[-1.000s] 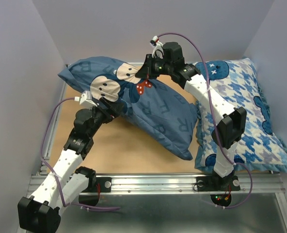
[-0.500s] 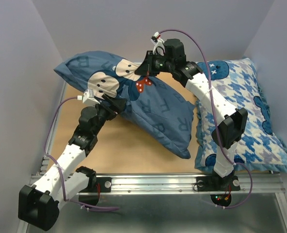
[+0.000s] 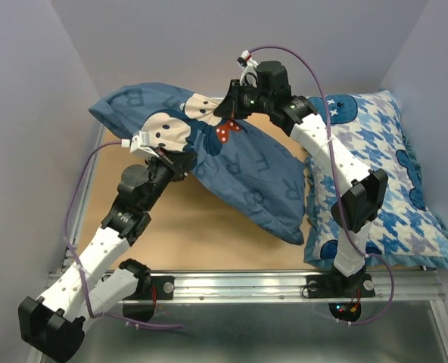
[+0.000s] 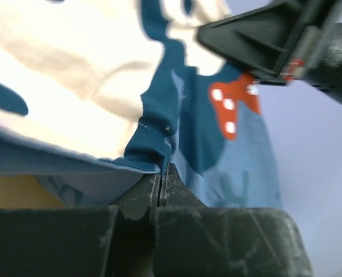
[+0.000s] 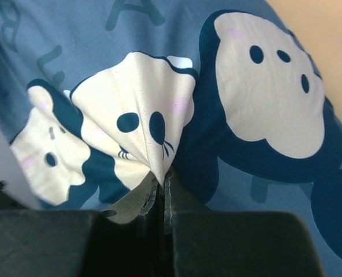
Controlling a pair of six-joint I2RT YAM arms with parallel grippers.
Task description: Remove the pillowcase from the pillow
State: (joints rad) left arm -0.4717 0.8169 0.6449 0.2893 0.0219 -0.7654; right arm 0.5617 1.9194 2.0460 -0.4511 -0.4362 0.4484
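Note:
The dark blue pillowcase (image 3: 239, 166) with mouse faces and a red bow is held up over the table's back left. The pillow is hidden inside it. My left gripper (image 3: 180, 160) is at its near left edge. In the left wrist view its jaws (image 4: 161, 173) are shut, with a fold of the pillowcase (image 4: 153, 144) pinched at their tips. My right gripper (image 3: 228, 113) reaches over the top by the red bow (image 3: 224, 132). It is shut on a bunched pleat of the pillowcase (image 5: 142, 133) at its tips (image 5: 164, 179).
A blue-and-white houndstooth pillow (image 3: 383, 189) with blue bear shapes lies along the right side, touching the pillowcase's right corner. Grey walls enclose the wooden table (image 3: 201, 234) on three sides. An aluminium rail (image 3: 247, 283) with the arm bases runs along the near edge.
My left gripper has pushed forward to the pillowcase's near edge and shut on it. The pillowcase has shifted slightly right. My right gripper keeps its hold.

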